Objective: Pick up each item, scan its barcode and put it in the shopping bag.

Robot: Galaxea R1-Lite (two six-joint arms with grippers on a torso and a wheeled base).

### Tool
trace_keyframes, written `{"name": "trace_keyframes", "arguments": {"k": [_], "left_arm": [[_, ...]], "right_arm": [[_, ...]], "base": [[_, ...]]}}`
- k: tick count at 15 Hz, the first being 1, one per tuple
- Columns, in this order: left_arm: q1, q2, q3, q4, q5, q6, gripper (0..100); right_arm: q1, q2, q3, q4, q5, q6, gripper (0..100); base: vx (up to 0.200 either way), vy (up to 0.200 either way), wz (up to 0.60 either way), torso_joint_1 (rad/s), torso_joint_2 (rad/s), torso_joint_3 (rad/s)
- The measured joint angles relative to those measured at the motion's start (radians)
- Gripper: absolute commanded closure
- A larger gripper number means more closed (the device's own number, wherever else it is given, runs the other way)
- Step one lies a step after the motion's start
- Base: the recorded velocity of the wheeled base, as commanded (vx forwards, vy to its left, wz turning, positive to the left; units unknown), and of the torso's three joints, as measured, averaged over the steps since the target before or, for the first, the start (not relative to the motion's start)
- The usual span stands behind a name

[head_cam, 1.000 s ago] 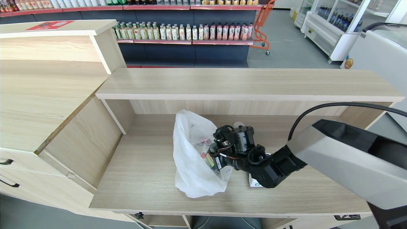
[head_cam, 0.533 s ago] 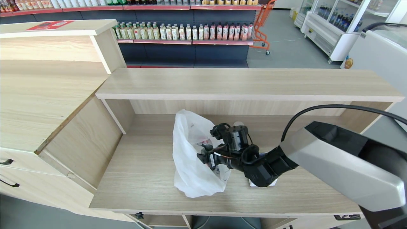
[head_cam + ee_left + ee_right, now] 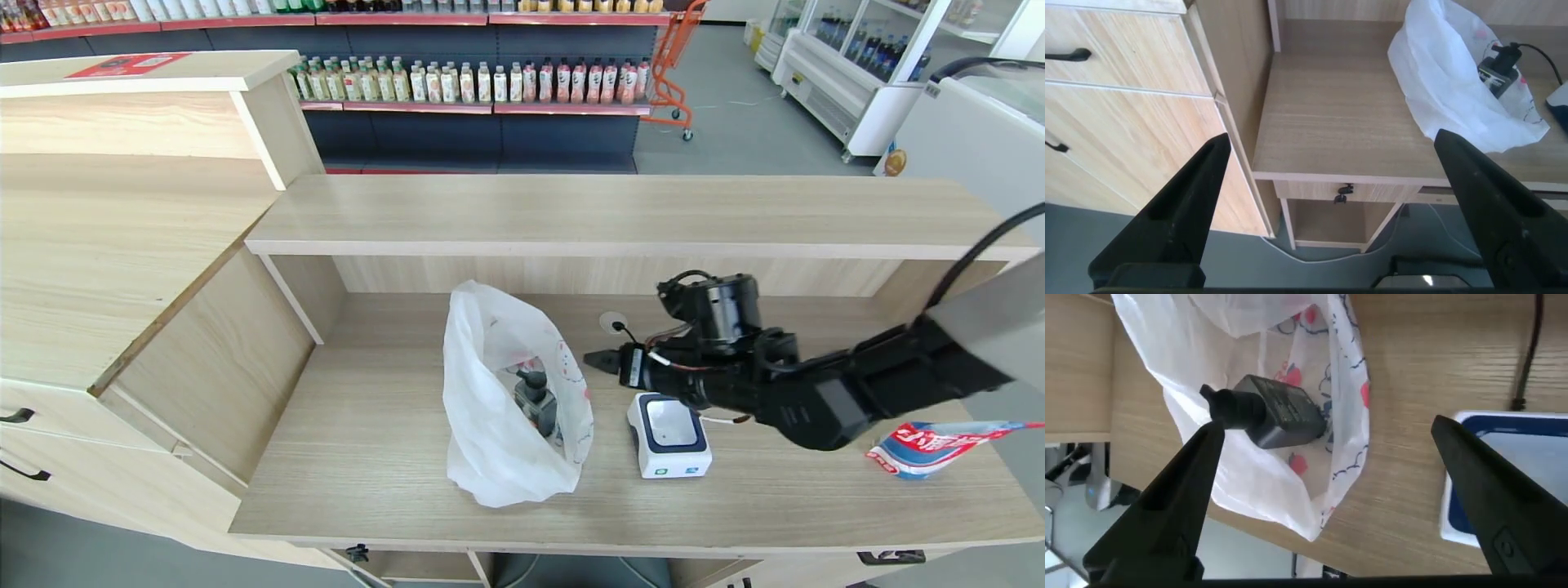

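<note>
Shopping bag, white thin plastic with small red prints (image 3: 482,425), is seen standing open on the pale wooden counter (image 3: 367,474), and a dark grey, squat bottle-shaped item (image 3: 535,402) is seen lodged inside it, close to the mouth. The right gripper (image 3: 600,359) is held above the counter between the bag and the white-and-blue barcode scanner (image 3: 668,423), near the bag's rim. Its fingers are spread wide and nothing is carried. The left gripper (image 3: 1331,216) is held back from the counter's front edge, well apart from the bag, likewise spread and empty. A red, white and blue snack packet (image 3: 939,445) is left lying at the counter's right end, so one more pick, scan and drop is judged to be due.

Trouble is expected from the bag first. It is limp and unsupported, so its rim could be caught by a spread finger and the bag dragged or tipped, and the dark item could then be spilled out. The mouth could also be folded shut, and the next drop would be missed. The scanner could be knocked askew by the forearm if the arm is swung low towards the packet. The packet is flat and slippery-looking and sits near the counter's edge. It could be nudged off or pinched badly, and its barcode could be turned away from the scanner window.
</note>
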Motion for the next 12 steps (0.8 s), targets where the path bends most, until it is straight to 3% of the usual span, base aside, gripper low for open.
{"name": "trace_keyframes", "arguments": {"k": [4, 8, 12], "left_arm": [[0.000, 0.000, 0.000, 0.000, 0.000, 0.000, 0], [0.000, 0.000, 0.000, 0.000, 0.000, 0.000, 0], [0.000, 0.000, 0.000, 0.000, 0.000, -0.003, 0]], "right_arm": [[-0.114, -0.303, 0.114, 0.139, 0.005, 0.016, 0], [-0.332, -0.533, 0.174, 0.354, -0.052, 0.073, 0], [-0.412, -0.624, 0.238, 0.422, -0.058, 0.144, 0]], "base": [[0.000, 0.000, 0.00, 0.000, 0.00, 0.000], [0.000, 0.000, 0.00, 0.000, 0.00, 0.000], [0.000, 0.000, 0.00, 0.000, 0.00, 0.000]]}}
